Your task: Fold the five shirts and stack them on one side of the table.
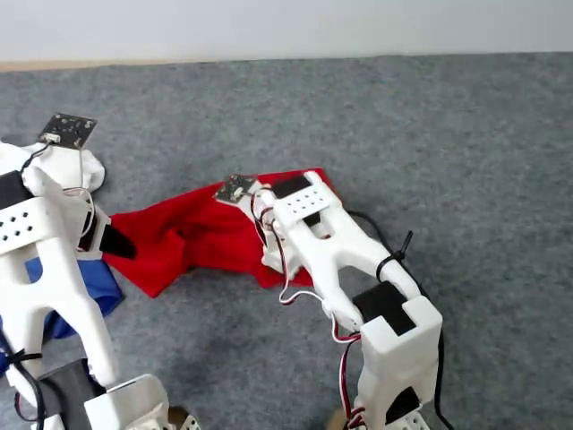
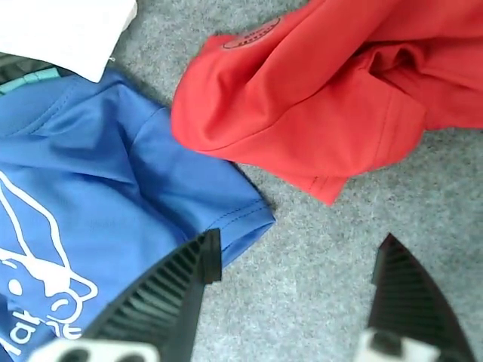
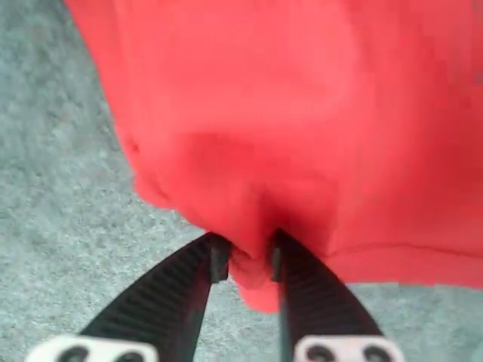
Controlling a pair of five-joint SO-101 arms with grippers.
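In the high view, a crumpled red shirt [image 1: 192, 237] lies in the middle of the grey tabletop [image 1: 448, 134], with the right arm [image 1: 313, 237] bent over its right end. The left arm [image 1: 45, 251] stands at the left edge above a blue shirt [image 1: 100, 288], and a white shirt [image 1: 76, 170] lies just behind it.

In the left wrist view, the left tool [image 2: 300, 253] hangs with its jaws wide apart over bare tabletop, one finger above the blue shirt's sleeve. The red shirt lies just beyond.

In the right wrist view, the right tool [image 3: 249, 256] is clamped on a pinched fold at the red shirt's edge.
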